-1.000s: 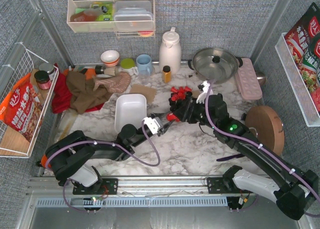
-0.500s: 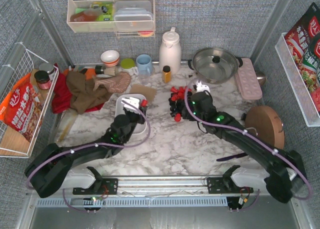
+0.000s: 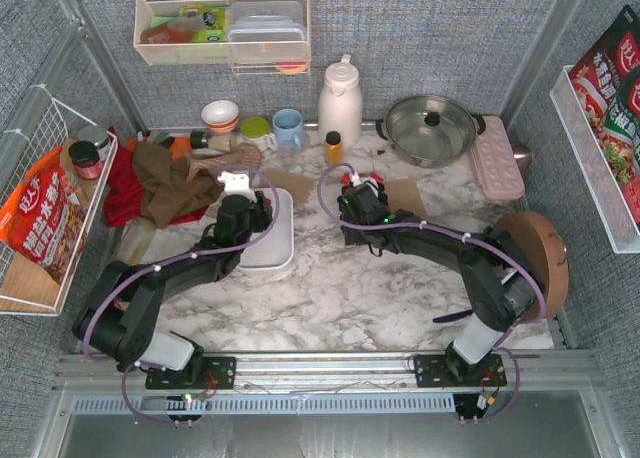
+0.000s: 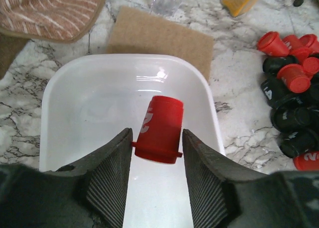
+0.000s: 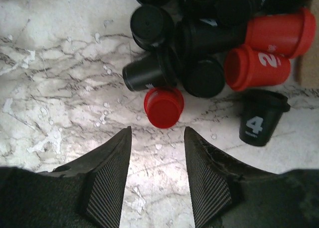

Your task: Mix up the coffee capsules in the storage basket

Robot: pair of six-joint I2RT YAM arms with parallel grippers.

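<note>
Left wrist shows left end effector (image 4: pixel 156 138) clamped on red capsule (image 4: pixel 160 123) over storage basket (image 4: pixel 89 103).

free: bare marble tabletop (image 3: pixel 350 288) out front | blocked: coffee capsules (image 5: pixel 256 66) heaped ahead; cloth pile (image 3: pixel 165 183) left

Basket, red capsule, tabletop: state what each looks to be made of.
Basket: likely white plastic, glossy; light glare shows on its smooth floor.
Red capsule: probably moulded plastic, satin; even colour, thin rim, white printed numeral.
Tabletop: marble look, grey veins on white; real stone or laminate, cannot tell.
</note>
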